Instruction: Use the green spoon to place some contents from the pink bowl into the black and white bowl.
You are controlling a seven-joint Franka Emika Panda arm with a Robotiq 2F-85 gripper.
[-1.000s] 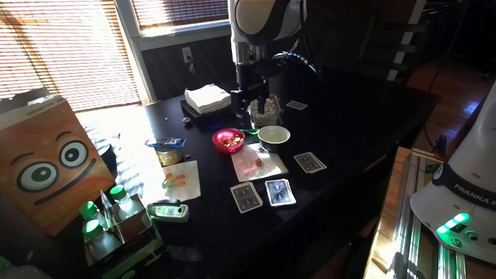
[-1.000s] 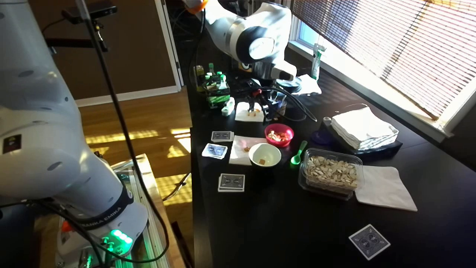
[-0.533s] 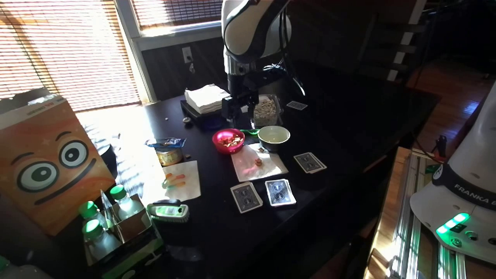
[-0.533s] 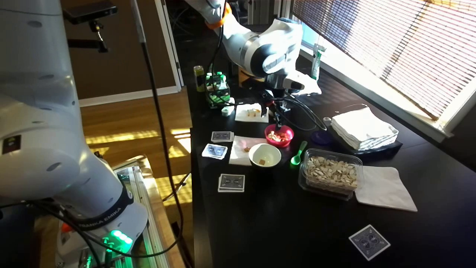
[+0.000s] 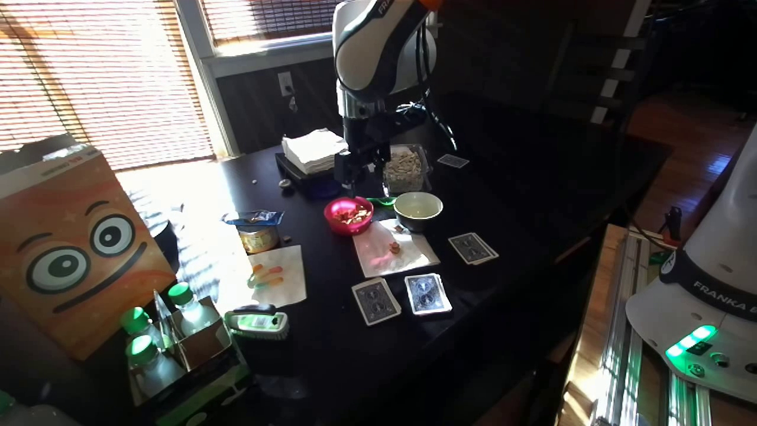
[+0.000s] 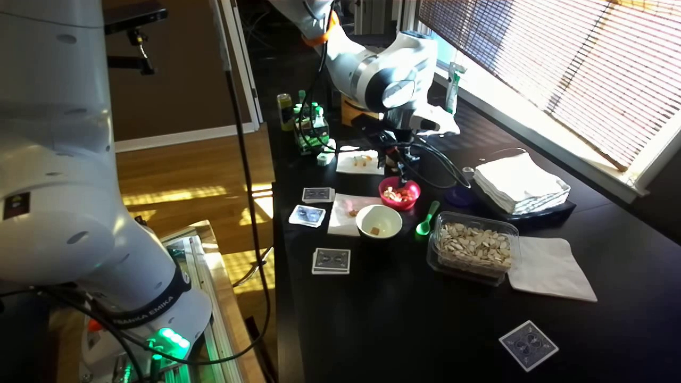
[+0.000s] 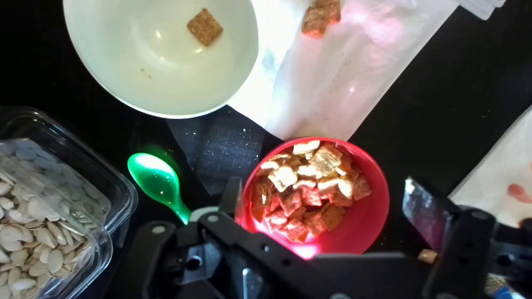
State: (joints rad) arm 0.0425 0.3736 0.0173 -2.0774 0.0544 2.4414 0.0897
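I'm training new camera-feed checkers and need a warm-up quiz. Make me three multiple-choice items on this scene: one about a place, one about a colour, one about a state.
1. Where does the green spoon lie?
A. On the napkin stack
B. On a playing card
C. On the black table, between the pink bowl and the clear tub of pumpkin seeds

2. What colour are the bottle caps in the cardboard carrier?
A. Green
B. Orange
C. White

3. What state is the gripper in?
A. Shut on the spoon
B. Open
C. Shut on nothing

Answers:
1 C: the wrist view shows the bowl on one side of it, the tub on the other.
2 A: in an exterior view, the caps seen there are green.
3 B: its fingers stand wide apart in the wrist view.
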